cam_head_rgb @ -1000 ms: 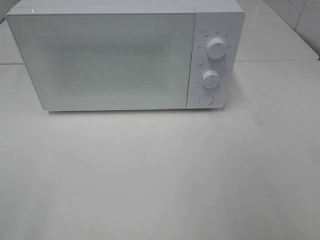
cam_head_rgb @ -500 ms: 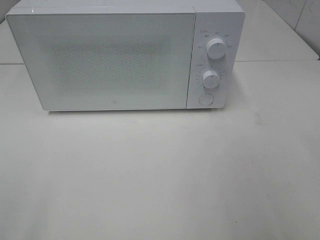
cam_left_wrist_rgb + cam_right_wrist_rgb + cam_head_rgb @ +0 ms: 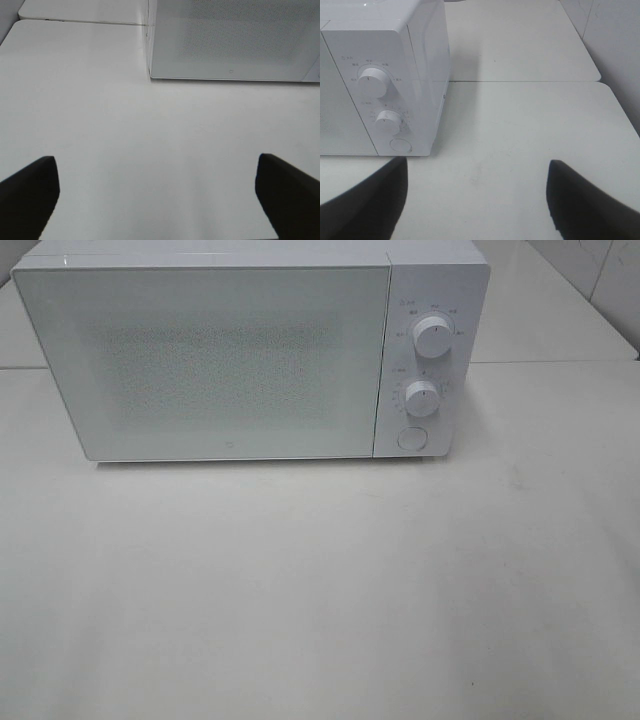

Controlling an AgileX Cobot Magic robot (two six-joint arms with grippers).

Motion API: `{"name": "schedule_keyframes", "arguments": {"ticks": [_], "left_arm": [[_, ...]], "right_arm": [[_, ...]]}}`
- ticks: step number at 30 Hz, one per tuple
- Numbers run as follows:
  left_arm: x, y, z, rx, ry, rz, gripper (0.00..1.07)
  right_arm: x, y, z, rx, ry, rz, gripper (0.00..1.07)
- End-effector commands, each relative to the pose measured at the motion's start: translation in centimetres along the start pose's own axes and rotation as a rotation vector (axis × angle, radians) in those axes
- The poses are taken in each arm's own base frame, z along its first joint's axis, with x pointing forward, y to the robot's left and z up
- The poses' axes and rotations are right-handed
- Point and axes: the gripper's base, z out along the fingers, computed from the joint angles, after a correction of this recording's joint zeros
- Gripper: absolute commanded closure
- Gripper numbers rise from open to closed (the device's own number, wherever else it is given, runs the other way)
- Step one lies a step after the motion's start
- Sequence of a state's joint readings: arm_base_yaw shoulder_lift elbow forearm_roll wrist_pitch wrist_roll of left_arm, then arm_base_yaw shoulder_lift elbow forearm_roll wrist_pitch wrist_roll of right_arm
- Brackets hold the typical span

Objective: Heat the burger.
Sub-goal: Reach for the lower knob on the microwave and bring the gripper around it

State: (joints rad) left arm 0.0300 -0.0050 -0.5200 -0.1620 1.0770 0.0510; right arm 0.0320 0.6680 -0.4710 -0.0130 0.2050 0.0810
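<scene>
From high up, the white microwave [image 3: 250,350] stands at the twelve o'clock end of the pale table [image 3: 320,590], its frosted door [image 3: 210,360] shut. Over at two o'clock on its face are the upper knob [image 3: 432,337], the lower knob [image 3: 422,398] and a round button [image 3: 410,439] beneath them. No arm reaches into this view, and the burger is nowhere to be seen. I reckon it sits behind that door, though the frosting hides whatever is inside. At the left wrist, the left gripper [image 3: 155,165] hangs wide apart and holds nothing, with bare table under it and the door's lower edge ahead. At the right wrist, the right gripper [image 3: 477,165] is likewise spread wide and holding nothing, and the control panel is near. If heating is what remains, the right arm looks best placed. It should come square onto the lower knob, pinch its rim evenly and twist gently, so the oven isn't shoved backward.
</scene>
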Motion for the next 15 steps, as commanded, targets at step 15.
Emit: {"name": "schedule_keyframes", "arguments": {"ticks": [15], "left_arm": [[0.1, -0.1, -0.3, 0.004, -0.028, -0.001, 0.06]], "right_arm": [[1.2, -0.1, 5.6, -0.019, -0.246, 0.011, 0.34]]}}
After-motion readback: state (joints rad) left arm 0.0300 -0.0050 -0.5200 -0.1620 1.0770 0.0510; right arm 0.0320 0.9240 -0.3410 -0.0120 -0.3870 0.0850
